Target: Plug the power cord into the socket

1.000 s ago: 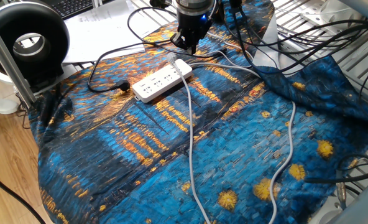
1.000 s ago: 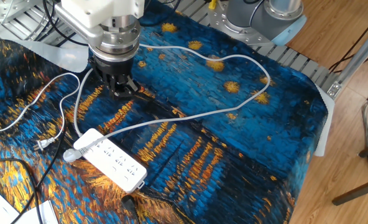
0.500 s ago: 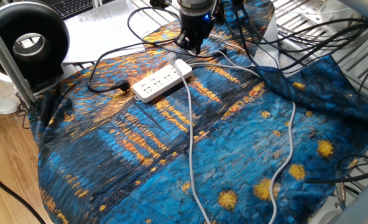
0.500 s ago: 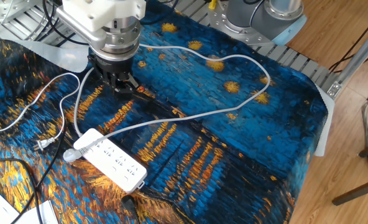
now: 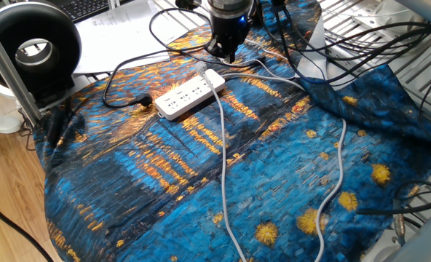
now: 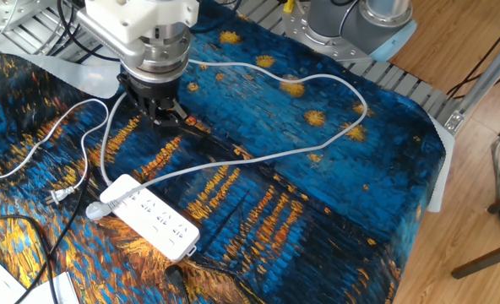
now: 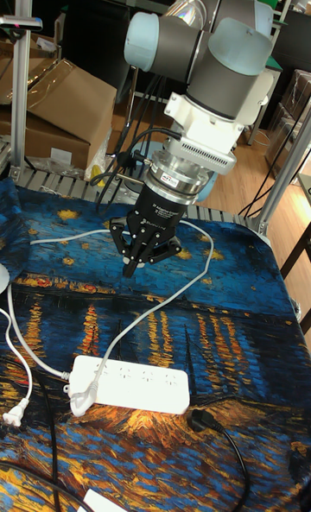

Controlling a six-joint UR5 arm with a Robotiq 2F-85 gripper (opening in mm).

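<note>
The socket [image 5: 190, 94] [image 6: 153, 218] [image 7: 130, 384] is a white power strip lying flat on the blue painted cloth. The power cord [image 6: 317, 152] [image 5: 223, 167] [image 7: 164, 300] is a pale cable looping over the cloth. Its small round grey plug [image 6: 95, 210] [image 7: 79, 404] rests against one end of the strip, not in an outlet. My gripper [image 6: 172, 121] [image 7: 142, 262] [image 5: 223, 54] hangs above the cloth beyond that end of the strip. It is closed and holds nothing, well away from the plug.
A black cable with a black plug [image 5: 144, 100] [image 7: 203, 421] lies by the strip's other end. A second white cord ends in a two-prong plug [image 6: 56, 196] [image 7: 10, 415] nearby. A black ring-shaped device [image 5: 33, 47] and papers sit at the table's edge.
The gripper's fingers have turned a little and it sits at the same height. The strip, the plug and the cords have not moved.
</note>
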